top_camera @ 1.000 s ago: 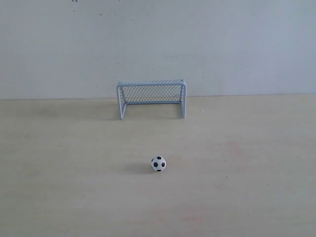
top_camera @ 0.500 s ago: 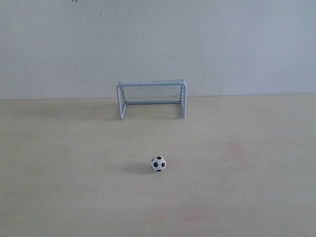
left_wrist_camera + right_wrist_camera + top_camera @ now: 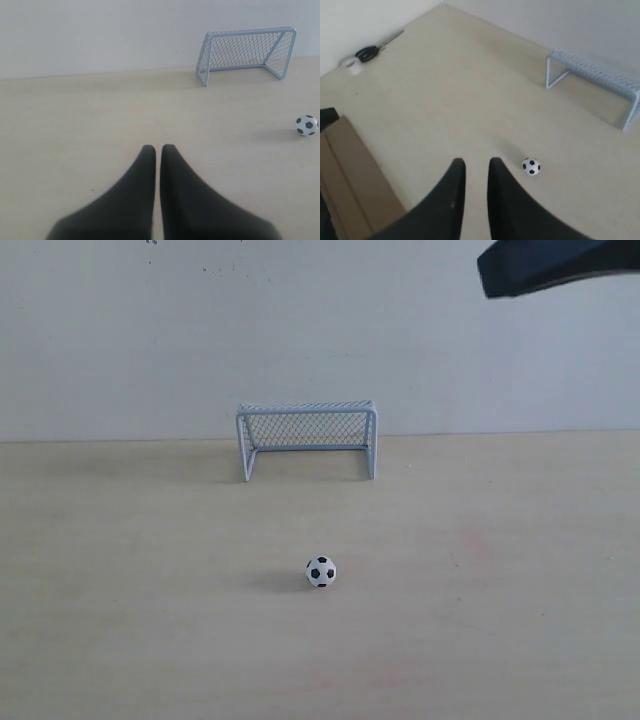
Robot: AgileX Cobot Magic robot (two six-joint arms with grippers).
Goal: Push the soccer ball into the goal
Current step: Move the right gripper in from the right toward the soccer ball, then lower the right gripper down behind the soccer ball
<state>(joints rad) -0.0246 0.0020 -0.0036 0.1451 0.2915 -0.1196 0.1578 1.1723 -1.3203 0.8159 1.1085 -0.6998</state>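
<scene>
Exterior view: the soccer ball (image 3: pixel 320 571) lies untouched on the table (image 3: pixel 120 590), well short of the goal (image 3: pixel 306 438). The right pincer (image 3: pixel 477 161) is slightly spread and the left pincer (image 3: pixel 158 147) pressed together, both empty. The push is not yet done.

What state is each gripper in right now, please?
Left gripper: closed, holding nothing.
Right gripper: slightly open, holding nothing; the soccer ball lies apart from it.
</scene>
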